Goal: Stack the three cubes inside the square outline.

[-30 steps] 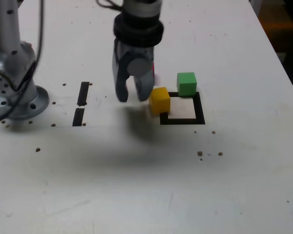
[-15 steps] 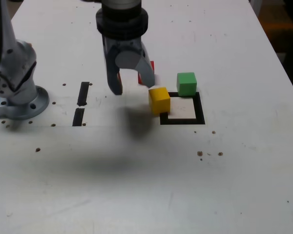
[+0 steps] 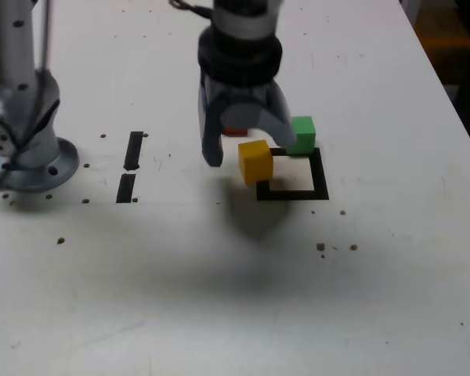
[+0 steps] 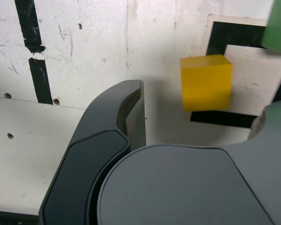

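Note:
My gripper (image 3: 249,149) is open, its jaws spread wide and holding nothing. It hangs over the yellow cube (image 3: 255,160), which sits on the left edge of the square outline (image 3: 294,194). In the wrist view the yellow cube (image 4: 206,82) lies ahead between the two fingers (image 4: 131,112), touching neither. The green cube (image 3: 301,133) rests on the outline's far edge, close to the finger on the exterior view's right, and shows at the wrist view's edge as the green cube (image 4: 278,26). Only a sliver of the red cube (image 3: 235,131) shows behind the gripper.
Two short black tape strips (image 3: 131,150) lie to the exterior view's left of the gripper. The arm's grey base (image 3: 27,153) stands at the far left. Small dark specks (image 3: 321,247) dot the white table.
The gripper has gone from shut to wide open. It swung to the exterior view's left, then back right, and now hangs over the yellow cube. The cubes have not moved.

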Controlling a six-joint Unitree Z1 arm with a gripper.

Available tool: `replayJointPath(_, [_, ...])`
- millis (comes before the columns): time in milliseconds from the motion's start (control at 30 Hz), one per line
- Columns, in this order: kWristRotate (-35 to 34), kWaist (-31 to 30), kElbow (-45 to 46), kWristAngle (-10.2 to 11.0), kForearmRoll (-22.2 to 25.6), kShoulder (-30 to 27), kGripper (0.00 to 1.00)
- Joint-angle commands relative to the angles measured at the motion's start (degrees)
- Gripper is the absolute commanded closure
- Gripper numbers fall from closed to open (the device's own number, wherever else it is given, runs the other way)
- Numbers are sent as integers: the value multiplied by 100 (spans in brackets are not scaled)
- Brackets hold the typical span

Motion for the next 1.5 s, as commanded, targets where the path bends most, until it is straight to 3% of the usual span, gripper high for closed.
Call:
replayJointPath(0, [-3, 32, 5, -14, -6, 57, 1])
replayJointPath(500, [101, 327, 587, -55, -916, 318, 14])
replayJointPath(700, [143, 356, 637, -73, -993, 380, 25])
replayJointPath(833, [167, 356, 638, -58, -1002, 392, 38])
replayJointPath(1000, [182, 356, 627, -28, -985, 383, 64])
replayJointPath(1100, [194, 357, 669, -93, -979, 377, 74])
replayJointPath(1367, [277, 458, 1094, -393, -941, 185, 76])
replayJointPath(1467, [284, 496, 1298, -444, -941, -47, 71])
